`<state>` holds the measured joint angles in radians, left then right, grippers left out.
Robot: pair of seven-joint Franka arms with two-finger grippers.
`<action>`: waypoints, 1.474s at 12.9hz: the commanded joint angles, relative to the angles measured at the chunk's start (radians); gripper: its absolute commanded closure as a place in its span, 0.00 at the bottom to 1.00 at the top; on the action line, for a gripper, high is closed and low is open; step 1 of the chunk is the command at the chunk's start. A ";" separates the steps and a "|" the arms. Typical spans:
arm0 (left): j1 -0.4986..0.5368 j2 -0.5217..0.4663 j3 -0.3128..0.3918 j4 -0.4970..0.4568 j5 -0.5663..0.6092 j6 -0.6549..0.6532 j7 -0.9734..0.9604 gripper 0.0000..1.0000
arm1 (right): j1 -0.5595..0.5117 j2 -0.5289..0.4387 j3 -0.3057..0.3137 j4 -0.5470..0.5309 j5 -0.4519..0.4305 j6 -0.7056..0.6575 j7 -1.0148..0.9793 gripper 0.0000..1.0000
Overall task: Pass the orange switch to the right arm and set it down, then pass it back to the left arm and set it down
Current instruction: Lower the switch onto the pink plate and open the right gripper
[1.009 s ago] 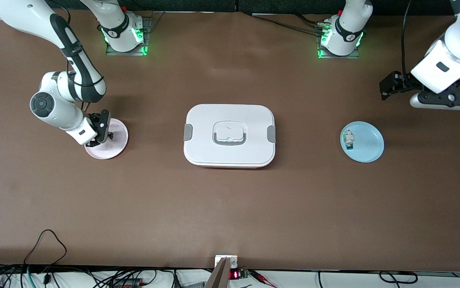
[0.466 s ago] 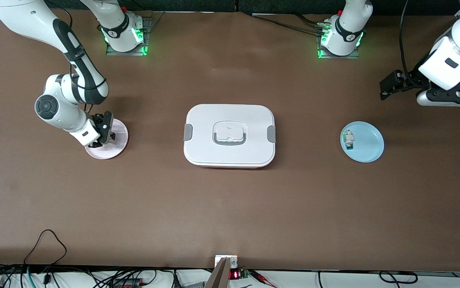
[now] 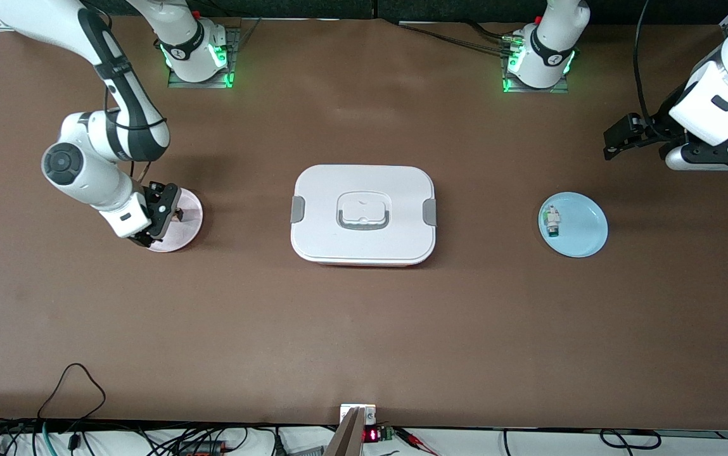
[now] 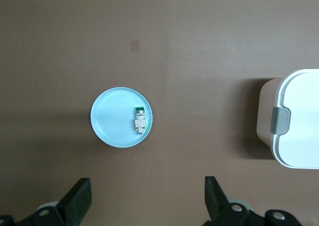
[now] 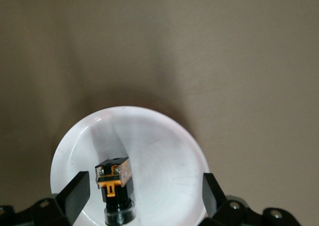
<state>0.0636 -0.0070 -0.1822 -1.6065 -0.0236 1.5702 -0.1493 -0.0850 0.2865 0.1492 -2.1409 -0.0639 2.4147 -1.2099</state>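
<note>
Right wrist view: orange switch (image 5: 114, 188) lying free on pink plate (image 5: 164, 151) between spread right pincer (image 5: 144, 196) fingers, clenched a second ago.

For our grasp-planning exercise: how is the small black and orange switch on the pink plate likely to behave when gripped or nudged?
The orange switch looks like rigid moulded plastic, so it is probably stiff and light. Its blocky body should offer flat faces to grip, but the round black end might let it roll if nudged. On the smooth, glossy pink plate it may well slide between the right hand's open fingers.

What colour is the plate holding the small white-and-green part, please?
Light blue plate; the left wrist view shows it best.
</note>
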 commanded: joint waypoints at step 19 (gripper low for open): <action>0.016 -0.022 -0.003 -0.013 -0.015 -0.029 -0.016 0.00 | 0.045 -0.184 -0.020 0.463 0.073 -0.672 1.270 0.00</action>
<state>0.0674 -0.0115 -0.1836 -1.6068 -0.0237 1.5482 -0.1663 -0.0317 0.1066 0.1547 -1.7304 0.0325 1.7730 0.0489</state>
